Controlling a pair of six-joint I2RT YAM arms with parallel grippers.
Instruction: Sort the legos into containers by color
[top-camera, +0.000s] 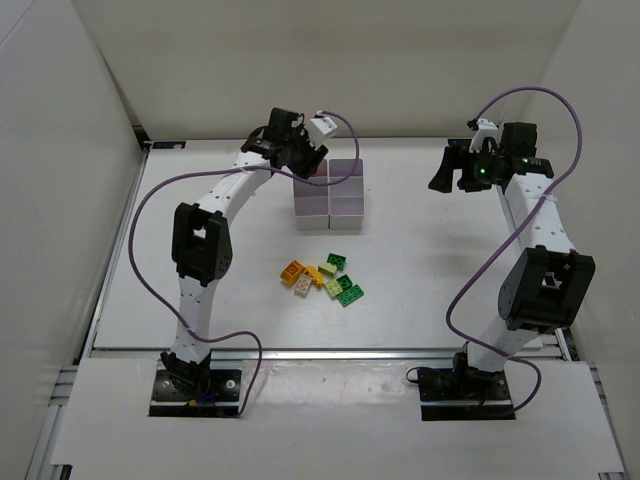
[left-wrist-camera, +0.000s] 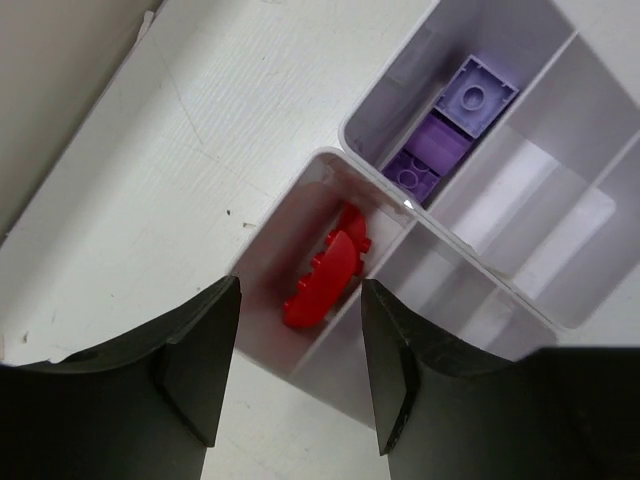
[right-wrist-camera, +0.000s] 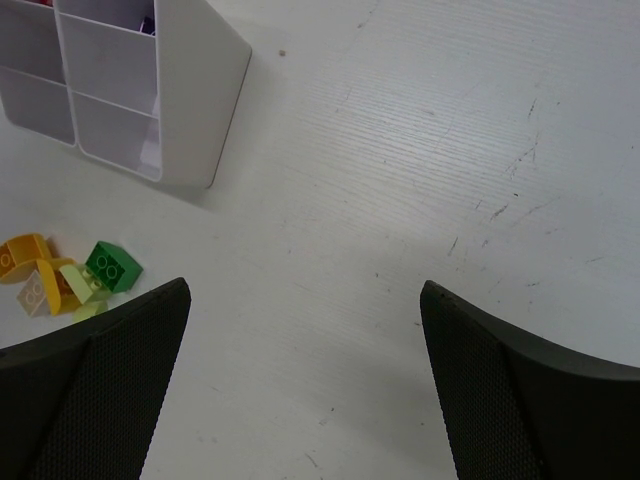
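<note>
item 1, left jaws: released, nothing between them. i see them in the top view over the upper left corner of the containers. in my left wrist view the gap sits above the bin that has the red bricks.

item 2, right jaws: spread wide, empty. they are at the upper right of the top view, well apart from the containers, over bare worktop.

item 3, containers: white block of bins, upper centre of the top view. red bricks lie in one corner bin, and purple bricks lie in the bin beside it.

item 4, loose bricks: tight cluster at the centre of the top view, below the containers and apart from them. i make out orange, yellow, lime and green. my right wrist view shows them at lower left, with a green brick to the right of an orange brick.
</note>
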